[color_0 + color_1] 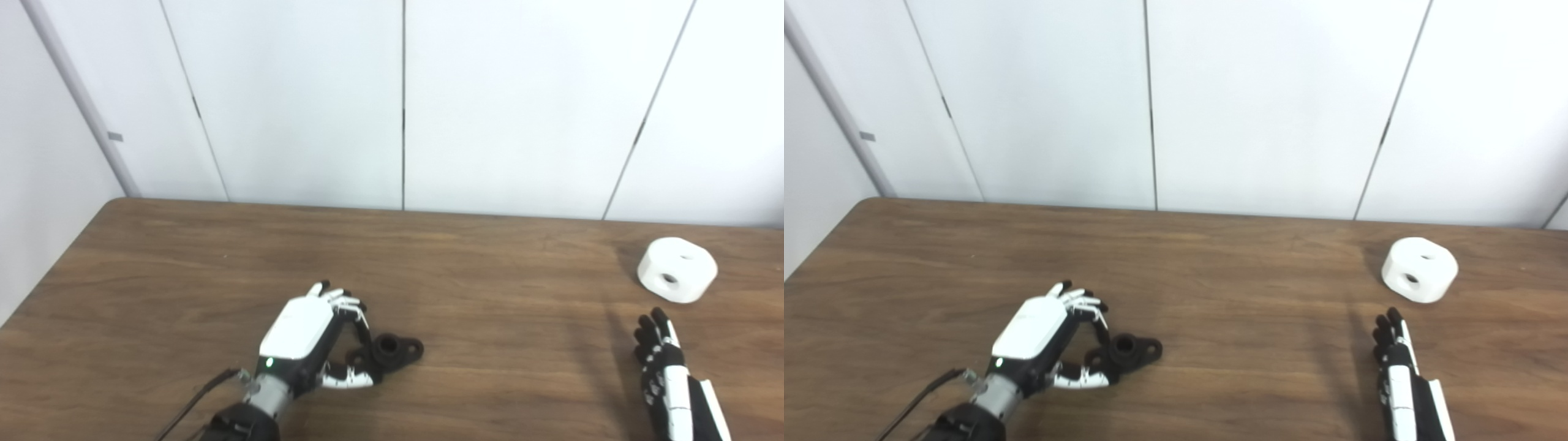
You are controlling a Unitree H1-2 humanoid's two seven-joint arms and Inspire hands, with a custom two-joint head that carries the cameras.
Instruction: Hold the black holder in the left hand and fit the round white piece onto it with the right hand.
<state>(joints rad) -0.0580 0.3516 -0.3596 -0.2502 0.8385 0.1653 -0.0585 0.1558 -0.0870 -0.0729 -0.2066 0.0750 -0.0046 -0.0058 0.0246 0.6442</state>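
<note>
Black holder and round white piece apart on the brown wooden counter (184,257).

The small black flanged holder (387,351) lies flat, long axis left-right, bore upward, one end between the left hand's (304,341) thumb and fingers. The round white plastic piece (677,269) sits far right; the right hand (663,367) rests released, near it.

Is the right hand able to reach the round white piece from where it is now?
Probably yes: the right hand lies open just short of the round white piece, with only bare table between them.

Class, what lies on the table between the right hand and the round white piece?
Nothing: both eye views show only bare table between the right hand and the round white piece.
</note>
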